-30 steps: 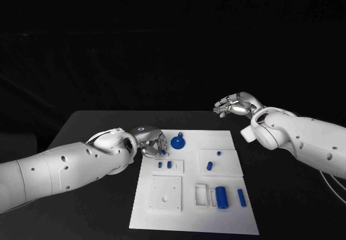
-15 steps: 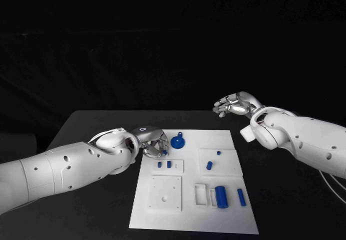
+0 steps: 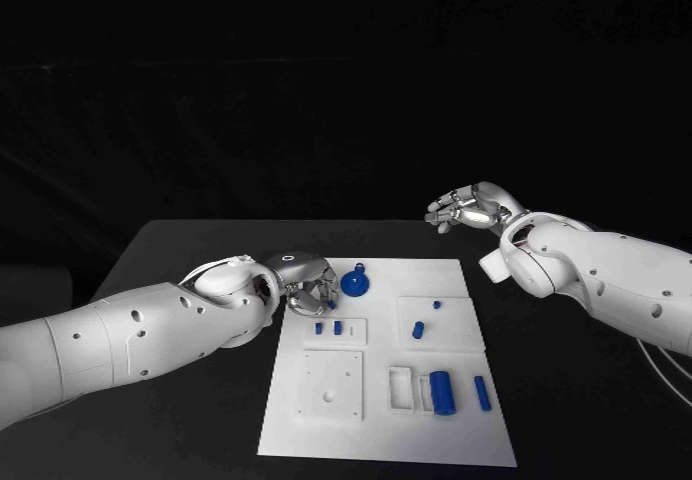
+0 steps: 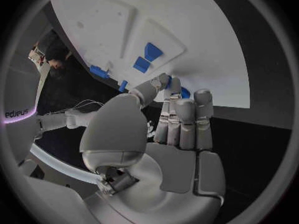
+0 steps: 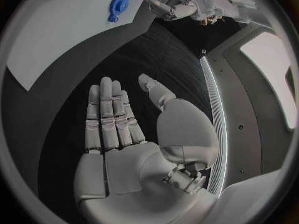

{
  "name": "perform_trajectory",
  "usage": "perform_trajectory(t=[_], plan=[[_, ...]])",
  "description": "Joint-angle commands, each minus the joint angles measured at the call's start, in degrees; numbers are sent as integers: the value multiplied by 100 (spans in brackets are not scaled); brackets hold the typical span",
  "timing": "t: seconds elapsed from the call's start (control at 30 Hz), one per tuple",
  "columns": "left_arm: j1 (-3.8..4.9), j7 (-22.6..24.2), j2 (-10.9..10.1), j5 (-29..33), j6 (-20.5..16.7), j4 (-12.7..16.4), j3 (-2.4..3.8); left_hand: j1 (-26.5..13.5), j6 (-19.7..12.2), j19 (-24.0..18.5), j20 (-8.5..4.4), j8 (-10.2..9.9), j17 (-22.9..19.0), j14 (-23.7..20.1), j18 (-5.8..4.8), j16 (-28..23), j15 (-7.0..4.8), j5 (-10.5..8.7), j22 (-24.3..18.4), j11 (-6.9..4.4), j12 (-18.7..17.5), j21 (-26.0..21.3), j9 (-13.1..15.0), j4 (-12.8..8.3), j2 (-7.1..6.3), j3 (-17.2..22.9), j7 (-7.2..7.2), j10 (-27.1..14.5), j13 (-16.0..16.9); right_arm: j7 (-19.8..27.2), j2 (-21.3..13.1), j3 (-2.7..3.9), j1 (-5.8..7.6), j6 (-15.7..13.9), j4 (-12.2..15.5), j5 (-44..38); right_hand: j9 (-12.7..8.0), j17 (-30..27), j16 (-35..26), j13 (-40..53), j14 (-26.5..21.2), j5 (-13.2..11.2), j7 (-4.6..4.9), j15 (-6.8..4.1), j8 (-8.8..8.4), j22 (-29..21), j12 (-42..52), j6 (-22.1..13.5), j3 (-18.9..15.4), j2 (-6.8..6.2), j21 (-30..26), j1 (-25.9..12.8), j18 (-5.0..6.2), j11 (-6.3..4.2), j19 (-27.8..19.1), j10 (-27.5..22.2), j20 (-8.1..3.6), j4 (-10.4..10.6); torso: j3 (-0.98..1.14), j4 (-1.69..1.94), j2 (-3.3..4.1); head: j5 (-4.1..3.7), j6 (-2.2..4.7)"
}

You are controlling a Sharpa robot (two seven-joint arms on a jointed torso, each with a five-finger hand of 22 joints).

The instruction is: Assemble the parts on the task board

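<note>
The left hand (image 3: 306, 291) sits low at the far left corner of the task board (image 3: 387, 440), just beside the blue gear-like part (image 3: 356, 285); against the earlier pictures it has shifted only a touch to the right and nearer the board; the left wrist view shows its fingers (image 4: 184, 119) drawn together with the thumb across them, and a little blue peeps out at the tips, so it is pinching a small part. The right hand (image 3: 466, 211) hangs raised past the far right corner of the board, well apart from it, exactly as before; in its own wrist view the fingers lie straight and apart, palm bare, holding nothing.

Nothing on the board has moved: two short blue pegs (image 3: 329, 328) stand near the left hand, two more (image 3: 427, 317) lie on the right-hand plate, and a blue cylinder (image 3: 443, 392) with a slimmer pin (image 3: 482, 395) lies near the front edge, all resting on the white board. Judging by this, the assembly is barely begun; the left hand already holds a small blue piece, bringing it towards the plate with the empty slot.
</note>
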Motion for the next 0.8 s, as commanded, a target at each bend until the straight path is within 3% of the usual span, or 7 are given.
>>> perform_trajectory(t=[0.03,0.53,0.8], plan=[[0,3,12,-16,93,6,-1,11,47,14,-167,15,-6,28,236,3,-14,31,36,13,-28,19,11,-1,68,37,18,38,7,62,3,2,3,46,5,-8,-8,7,-34,-5,35,6,3,-4,35,9,-22,26,1,44,-20,-3,38,-7,23,28,5,1,2,1,0,1,-9],[0,-66,68,-209,198,-6,-37,16,42,11,-169,13,-9,21,234,-5,-13,28,37,15,-38,17,5,-9,68,43,19,36,11,63,3,2,3,46,11,-8,-11,11,-38,-6,35,5,2,-4,37,12,-27,27,1,43,-24,-3,38,-7,24,31,5,1,4,-1,0,4,-8],[0,-67,123,-483,220,-2,-118,21,45,9,-170,15,-11,18,232,-8,-13,28,38,14,-39,16,3,-14,66,46,18,41,15,63,2,2,3,54,17,-8,-12,14,-41,-6,36,5,2,-4,38,13,-29,27,1,43,-26,-2,38,-7,25,32,5,1,3,-2,2,-3,-19]])
